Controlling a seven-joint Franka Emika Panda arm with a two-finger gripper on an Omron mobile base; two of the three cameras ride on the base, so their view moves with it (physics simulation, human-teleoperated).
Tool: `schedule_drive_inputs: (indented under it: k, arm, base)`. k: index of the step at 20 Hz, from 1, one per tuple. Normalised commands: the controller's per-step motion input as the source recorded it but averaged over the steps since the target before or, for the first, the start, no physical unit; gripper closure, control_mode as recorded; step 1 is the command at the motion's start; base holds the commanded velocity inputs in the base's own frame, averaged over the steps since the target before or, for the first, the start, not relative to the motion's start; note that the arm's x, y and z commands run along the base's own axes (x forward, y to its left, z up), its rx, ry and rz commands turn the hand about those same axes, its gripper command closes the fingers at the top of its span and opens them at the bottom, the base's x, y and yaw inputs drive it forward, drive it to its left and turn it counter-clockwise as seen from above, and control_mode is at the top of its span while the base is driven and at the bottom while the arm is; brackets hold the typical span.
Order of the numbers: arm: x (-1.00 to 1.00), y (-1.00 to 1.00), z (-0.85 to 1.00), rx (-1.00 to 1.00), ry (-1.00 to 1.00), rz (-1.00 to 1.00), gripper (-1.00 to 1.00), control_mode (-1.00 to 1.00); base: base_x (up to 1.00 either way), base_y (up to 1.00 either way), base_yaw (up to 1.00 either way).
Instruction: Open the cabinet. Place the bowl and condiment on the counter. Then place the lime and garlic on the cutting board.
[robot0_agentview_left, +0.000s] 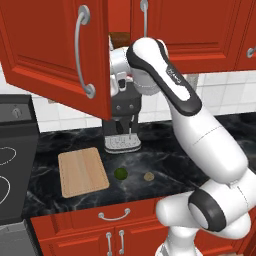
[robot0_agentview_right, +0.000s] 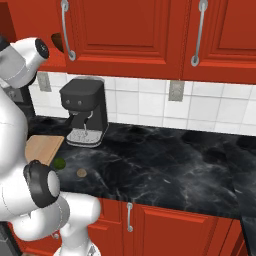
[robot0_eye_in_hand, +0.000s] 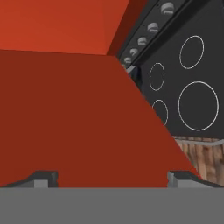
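The cabinet (robot0_agentview_left: 55, 45) stands with its left door swung out towards the robot, so the shelf behind is reachable; a sliver of the brown bowl (robot0_agentview_left: 119, 36) shows in the gap at the door's inner edge. The condiment is not visible from here. The gripper (robot0_eye_in_hand: 111, 177) sits close behind that open door, jaws spread wide and holding nothing, probably pushing it further open from its inner side. On the counter (robot0_agentview_left: 170, 155), the cutting board (robot0_agentview_left: 82, 171) lies near the front edge by the stove (robot0_agentview_left: 15, 155). The lime (robot0_agentview_left: 120, 173) and garlic (robot0_agentview_left: 149, 176) rest just beside the board's right edge, not yet on it, in front of the coffee machine (robot0_agentview_left: 122, 122).
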Motion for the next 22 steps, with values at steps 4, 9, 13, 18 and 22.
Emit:
schedule_drive_inputs:
  k: [4, 9, 13, 18, 22]
  arm:
    - [0.0, 0.27, 0.0, 0.0, 0.02, 0.01, -1.0, -1.0]
    - [-0.01, 0.28, 0.0, 0.0, 0.03, 0.01, -1.0, -1.0]
    - [-0.02, 0.29, 0.02, 0.0, 0.03, 0.01, -1.0, -1.0]
    - [-0.03, 0.29, 0.01, 0.0, 0.02, 0.01, -1.0, -1.0]
    - [-0.05, 0.33, 0.03, 0.0, 0.02, 0.0, -1.0, -1.0]
  base:
    - [0.0, 0.0, 0.0]
    - [0.0, 0.0, 0.0]
    - [0.0, 0.0, 0.0]
    - [0.0, 0.0, 0.0]
    - [0.0, 0.0, 0.0]
